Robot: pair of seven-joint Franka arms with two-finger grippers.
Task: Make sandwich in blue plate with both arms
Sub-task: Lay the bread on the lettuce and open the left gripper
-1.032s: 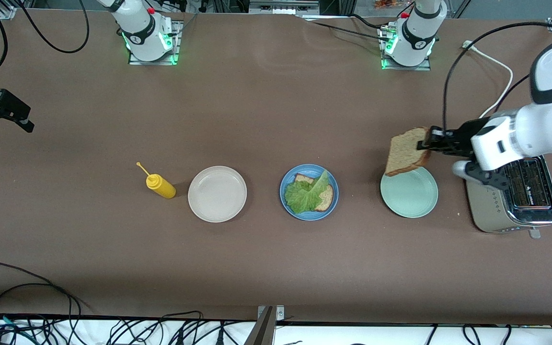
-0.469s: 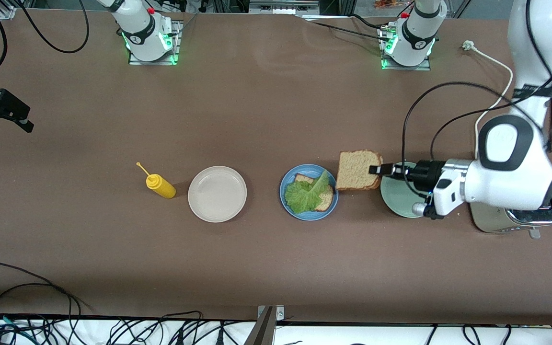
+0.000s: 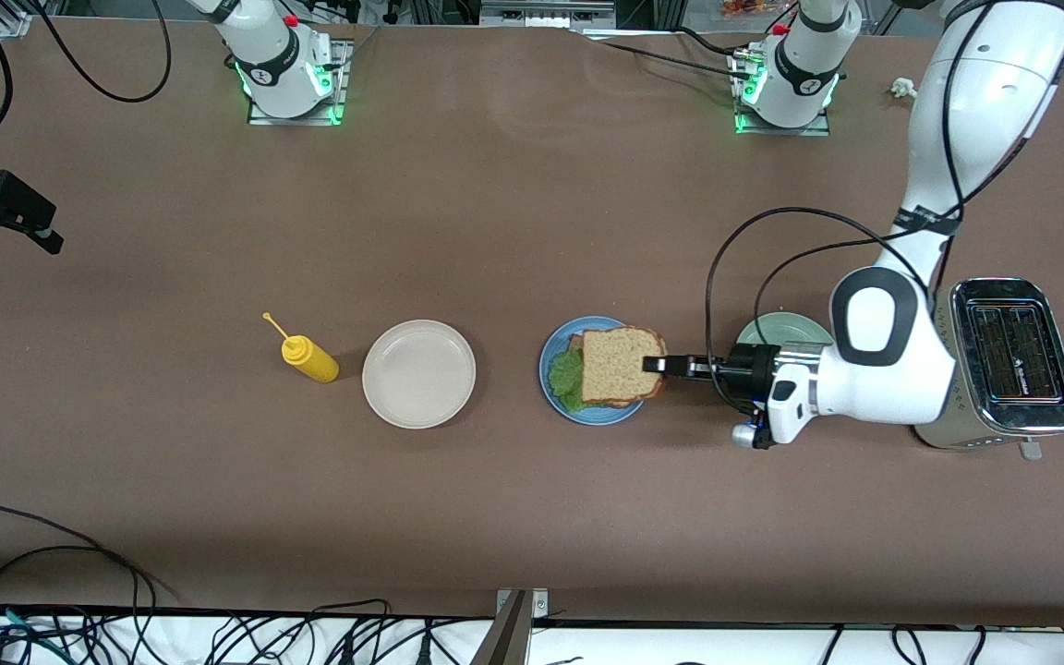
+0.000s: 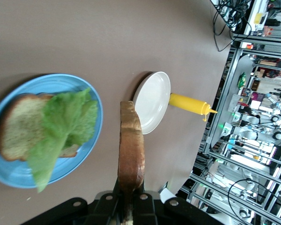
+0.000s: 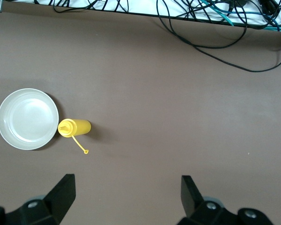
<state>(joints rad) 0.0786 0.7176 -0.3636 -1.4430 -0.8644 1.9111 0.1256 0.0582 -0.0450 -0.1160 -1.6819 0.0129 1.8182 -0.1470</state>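
The blue plate (image 3: 555, 399) holds a brown bread slice (image 4: 16, 126) with a green lettuce leaf (image 3: 564, 377) on it. My left gripper (image 3: 657, 366) is shut on the crust edge of a second bread slice (image 3: 620, 366). It holds that slice flat well above the lettuce and the plate. The left wrist view shows this slice edge-on (image 4: 131, 145) between the fingers of the left gripper (image 4: 129, 197), with the plate (image 4: 18, 176) and lettuce (image 4: 61, 126) beside it. My right gripper (image 5: 129, 192) is open and empty, waiting high over the right arm's end of the table (image 3: 10, 235).
A beige-white plate (image 3: 418, 373) and a yellow squeeze bottle (image 3: 310, 359) lie toward the right arm's end. A pale green plate (image 3: 777, 328), partly hidden by the left arm, and a silver toaster (image 3: 1003, 365) sit toward the left arm's end. Cables run along the near edge.
My left arm carried the second slice from over the pale green plate to over the blue plate and turned it flat. The right gripper has not moved.
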